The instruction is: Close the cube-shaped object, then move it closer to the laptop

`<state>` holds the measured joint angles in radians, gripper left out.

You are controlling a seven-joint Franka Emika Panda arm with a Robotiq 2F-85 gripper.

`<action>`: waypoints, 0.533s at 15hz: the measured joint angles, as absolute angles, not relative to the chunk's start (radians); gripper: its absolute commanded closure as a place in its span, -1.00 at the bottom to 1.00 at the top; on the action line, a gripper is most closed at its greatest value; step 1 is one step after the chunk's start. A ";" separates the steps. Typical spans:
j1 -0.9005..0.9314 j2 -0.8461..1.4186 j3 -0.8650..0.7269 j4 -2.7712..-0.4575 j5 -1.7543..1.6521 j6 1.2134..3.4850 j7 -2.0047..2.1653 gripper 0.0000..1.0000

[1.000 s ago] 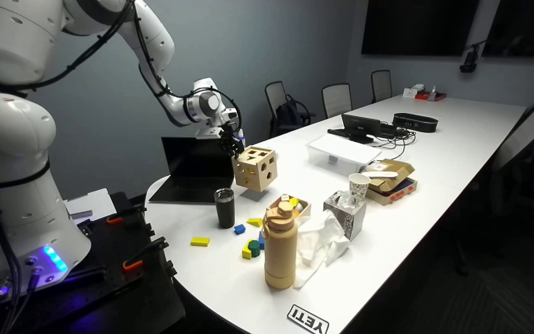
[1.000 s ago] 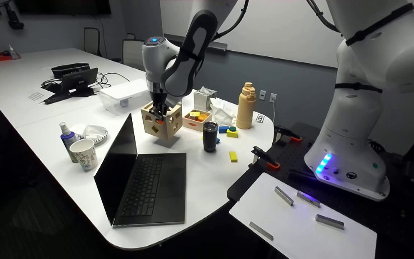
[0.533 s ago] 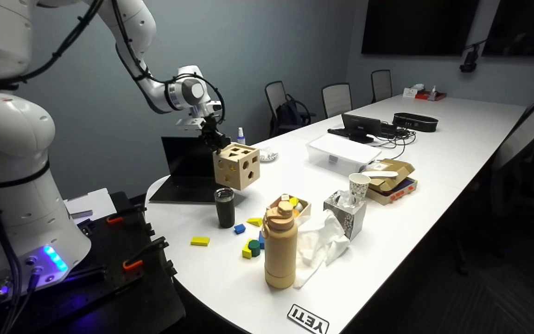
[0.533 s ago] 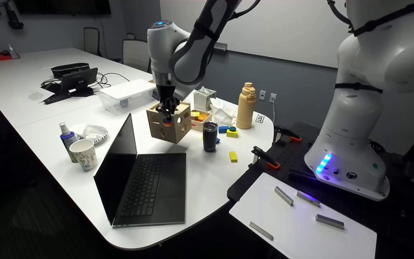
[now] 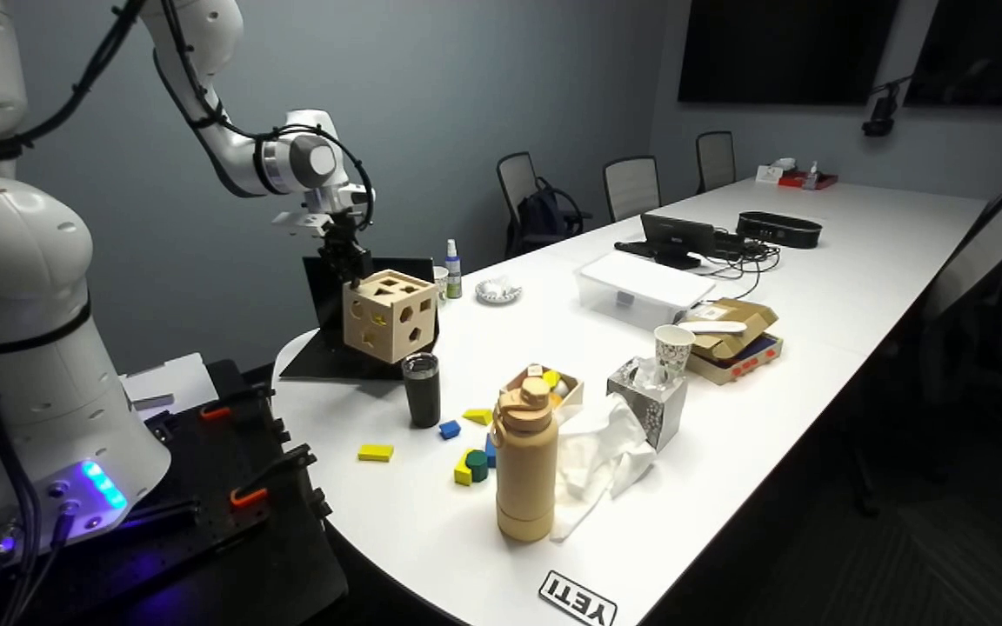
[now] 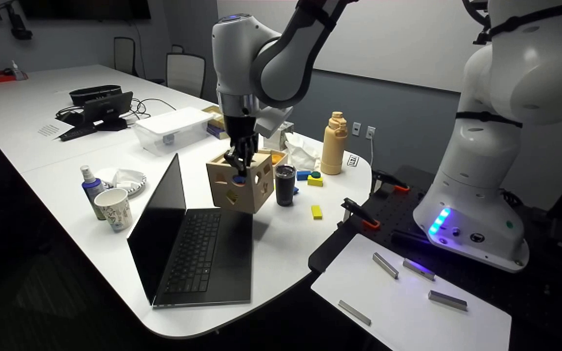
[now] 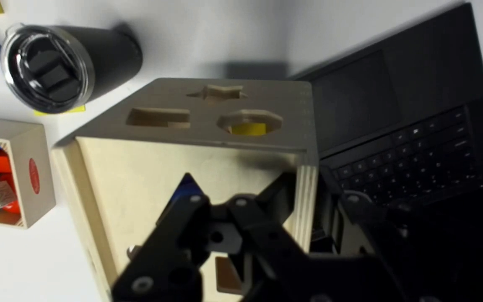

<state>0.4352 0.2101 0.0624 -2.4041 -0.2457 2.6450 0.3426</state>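
The cube-shaped object, a light tan wooden shape-sorter box, shows in both exterior views (image 5: 390, 323) (image 6: 256, 201) and in the wrist view (image 7: 203, 121). Its top looks like a panel with cut-outs set inside a raised rim. My gripper (image 7: 306, 191) is shut on one wall of the box, a finger on each side. It also shows in the exterior views (image 5: 353, 263) (image 6: 243, 163). The box hangs slightly tilted above the table, by the near corner of the laptop. The open black laptop (image 6: 230, 265) has a dark screen and also shows elsewhere (image 5: 314, 361) (image 7: 430, 71).
A black tumbler (image 6: 285, 187) stands close beside the box. A tan bottle (image 5: 525, 478), a block tray (image 5: 577, 398), a yellow block (image 5: 375, 453) and other loose blocks lie beyond it. A paper cup (image 6: 115, 209) and spray bottle (image 6: 89, 185) stand behind the laptop screen.
My gripper has carried the box toward the laptop. It moved left in an exterior view, and toward the camera and slightly right in another. The laptop and tumbler have not moved.
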 measured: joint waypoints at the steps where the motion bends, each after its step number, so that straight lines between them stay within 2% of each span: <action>1: 0.429 0.197 0.080 -2.427 -0.244 2.635 0.345 0.91; 8: 0.412 0.163 0.196 -2.572 -0.139 2.634 0.383 0.91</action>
